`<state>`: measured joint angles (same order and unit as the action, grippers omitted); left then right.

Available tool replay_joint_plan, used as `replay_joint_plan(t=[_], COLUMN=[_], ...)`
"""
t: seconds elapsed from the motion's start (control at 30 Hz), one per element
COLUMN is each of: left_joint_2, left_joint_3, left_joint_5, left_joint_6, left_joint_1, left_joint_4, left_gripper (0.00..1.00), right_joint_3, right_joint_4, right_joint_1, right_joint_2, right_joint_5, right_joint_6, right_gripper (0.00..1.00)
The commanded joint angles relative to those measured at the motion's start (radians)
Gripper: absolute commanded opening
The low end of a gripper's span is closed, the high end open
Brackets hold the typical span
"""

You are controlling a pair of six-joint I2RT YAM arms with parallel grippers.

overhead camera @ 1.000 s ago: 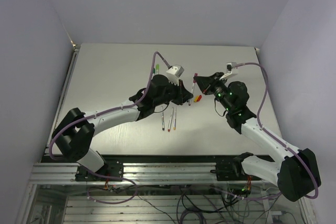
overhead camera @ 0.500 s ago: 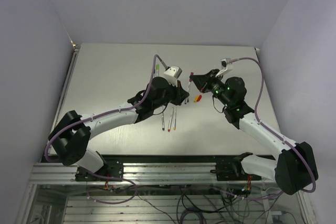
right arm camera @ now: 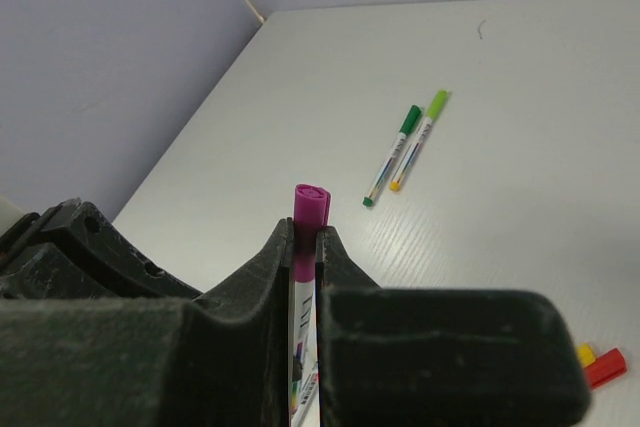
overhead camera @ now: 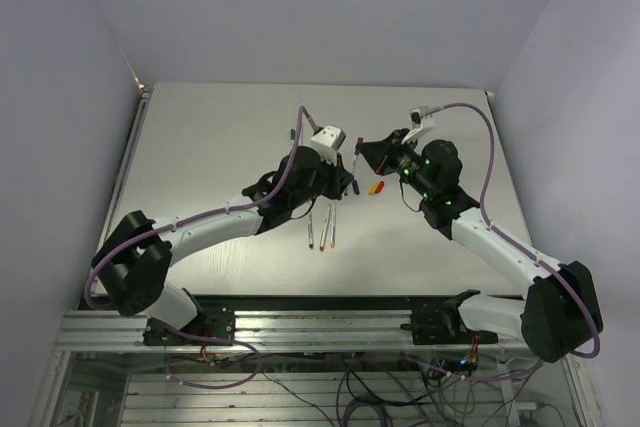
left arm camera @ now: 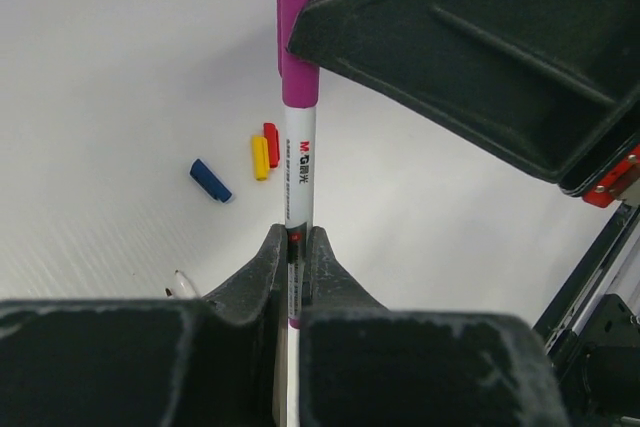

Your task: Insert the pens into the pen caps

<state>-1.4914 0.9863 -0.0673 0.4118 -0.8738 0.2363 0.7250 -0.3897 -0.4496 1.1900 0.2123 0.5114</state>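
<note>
The grey bench [overhead camera: 200,137] carries everything. Above its middle the left arm [overhead camera: 220,215] and the right arm [overhead camera: 490,242] now meet. A second ago they were just as close, and both arms have since shifted a little toward the left.

The left hand [left arm camera: 297,252] is clamped on the lower body of one white pen [left arm camera: 298,162] and holds it upright. The right hand [right arm camera: 305,247] is clamped on the purple cap [left arm camera: 300,17], which now sits over the pen's upper end. I judge this pen is nearly capped, and it perhaps needs one last push.

Other pens [overhead camera: 323,231] wait on the bench just below the hands. The blue cap [left arm camera: 210,180], yellow cap [left arm camera: 260,157] and red cap [left arm camera: 271,144] lie loose nearby.
</note>
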Motion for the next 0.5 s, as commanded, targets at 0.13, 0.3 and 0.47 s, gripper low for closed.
replay_joint_plan(t=[0.13, 0.3, 0.47], left_joint_2=[0.041, 0.037, 0.006], left_joint_3=[0.131, 0.135, 0.141], left_joint_5=[-0.054, -0.057, -0.057], left_joint_6=[0.014, 0.013, 0.013], left_joint_1=[0.035, 0.036, 0.036], left_joint_4=[0.301, 0.269, 0.184], left_gripper=[0.07, 0.07, 0.07], right_joint_3=[-0.021, -0.022, 0.019], right_joint_4=[0.268, 0.245, 0.220], right_joint_1=[-0.038, -0.038, -0.038], right_joint_2=[0.099, 0.105, 0.069], right_joint_5=[0.028, 0.021, -0.085], right_joint_6=[-0.043, -0.045, -0.054], right_gripper=[0.00, 0.00, 0.12])
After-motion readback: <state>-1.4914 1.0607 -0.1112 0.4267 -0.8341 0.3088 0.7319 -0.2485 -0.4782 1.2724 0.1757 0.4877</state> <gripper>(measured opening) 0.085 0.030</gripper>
